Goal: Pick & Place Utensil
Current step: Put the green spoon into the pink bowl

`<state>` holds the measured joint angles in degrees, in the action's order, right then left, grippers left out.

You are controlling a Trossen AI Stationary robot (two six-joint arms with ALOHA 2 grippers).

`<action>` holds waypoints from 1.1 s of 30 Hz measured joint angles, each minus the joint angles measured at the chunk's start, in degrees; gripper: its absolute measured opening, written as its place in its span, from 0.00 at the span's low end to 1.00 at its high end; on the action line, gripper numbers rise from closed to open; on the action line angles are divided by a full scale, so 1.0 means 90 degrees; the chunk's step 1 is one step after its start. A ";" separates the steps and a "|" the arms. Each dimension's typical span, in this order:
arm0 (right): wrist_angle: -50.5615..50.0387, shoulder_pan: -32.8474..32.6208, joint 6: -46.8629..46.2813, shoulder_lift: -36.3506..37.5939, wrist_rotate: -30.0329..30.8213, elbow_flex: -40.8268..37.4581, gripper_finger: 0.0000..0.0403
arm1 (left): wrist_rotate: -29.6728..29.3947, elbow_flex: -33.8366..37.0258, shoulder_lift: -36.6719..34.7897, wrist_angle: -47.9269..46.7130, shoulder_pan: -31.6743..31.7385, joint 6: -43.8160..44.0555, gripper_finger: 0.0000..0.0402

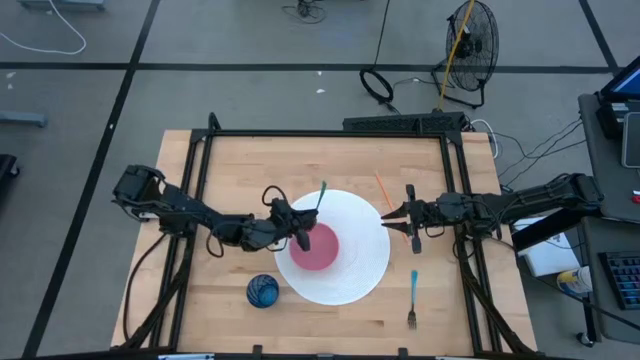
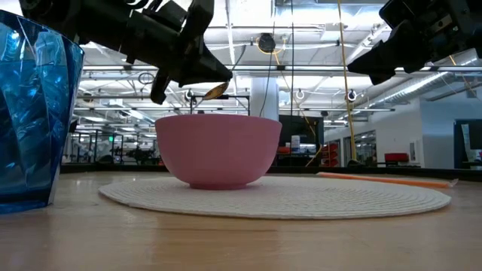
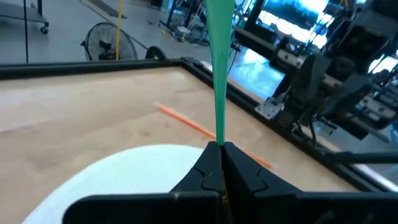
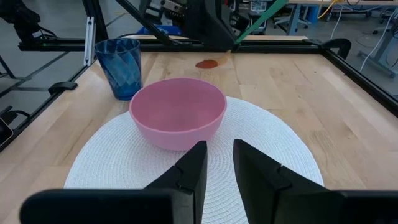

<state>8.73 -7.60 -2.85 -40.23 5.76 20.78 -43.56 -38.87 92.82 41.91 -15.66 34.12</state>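
Between the closed fingers of the left gripper a green-handled spoon is clamped, its handle slanting up and away and its bowl end held above the far rim of the pink bowl. That bowl is seated on a round white placemat on the wooden table. Over the placemat's right edge the right gripper is held with its jaws slightly parted around nothing. A blue tumbler is placed near the mat, a blue-handled fork to its right, and an orange straw beyond it.
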 joint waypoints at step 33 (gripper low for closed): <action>0.0075 -0.0001 0.0058 0.0002 0.0015 0.0000 0.19 | 0.0949 0.0002 -0.0015 -0.1470 -0.0089 0.0746 0.00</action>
<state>9.41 -7.60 -2.33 -40.21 5.89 20.78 -35.02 -38.85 92.68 28.68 -16.46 40.83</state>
